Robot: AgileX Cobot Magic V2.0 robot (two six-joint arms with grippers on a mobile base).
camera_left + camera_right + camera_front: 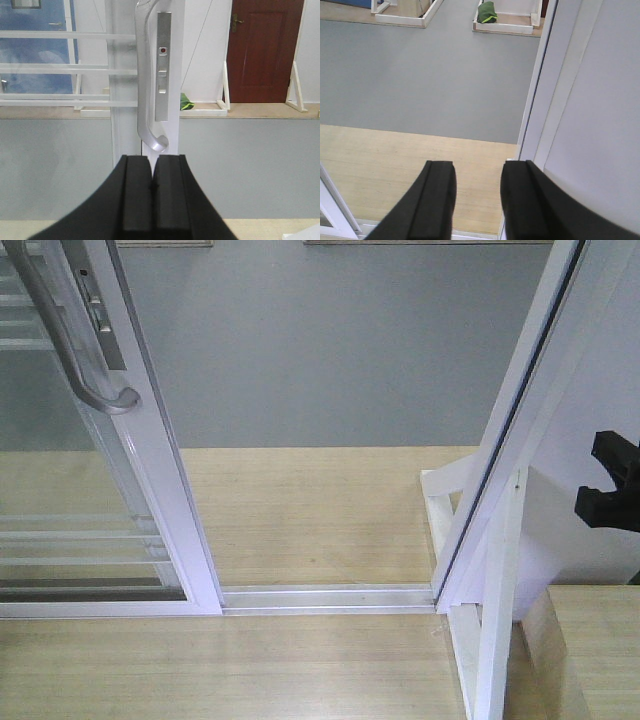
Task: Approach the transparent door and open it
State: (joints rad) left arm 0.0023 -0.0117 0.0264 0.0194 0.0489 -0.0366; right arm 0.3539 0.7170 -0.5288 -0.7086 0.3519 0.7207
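The transparent door (60,470) stands at the left of the front view: clear glass with thin white bars in a white frame. Its curved grey handle (70,340) is on the right stile. An open gap lies between the door and the white jamb (520,440). In the left wrist view the handle (145,75) hangs just above my left gripper (151,160), which is shut and holds nothing. My right gripper (477,167) is open and empty beside the jamb; it shows at the right edge of the front view (592,478).
A metal floor track (330,595) crosses the gap. Wood floor (300,510) lies on both sides, grey floor (330,350) beyond. A white wall panel (600,125) is at my right. Far off are a red-brown door (262,50) and a green object (487,12).
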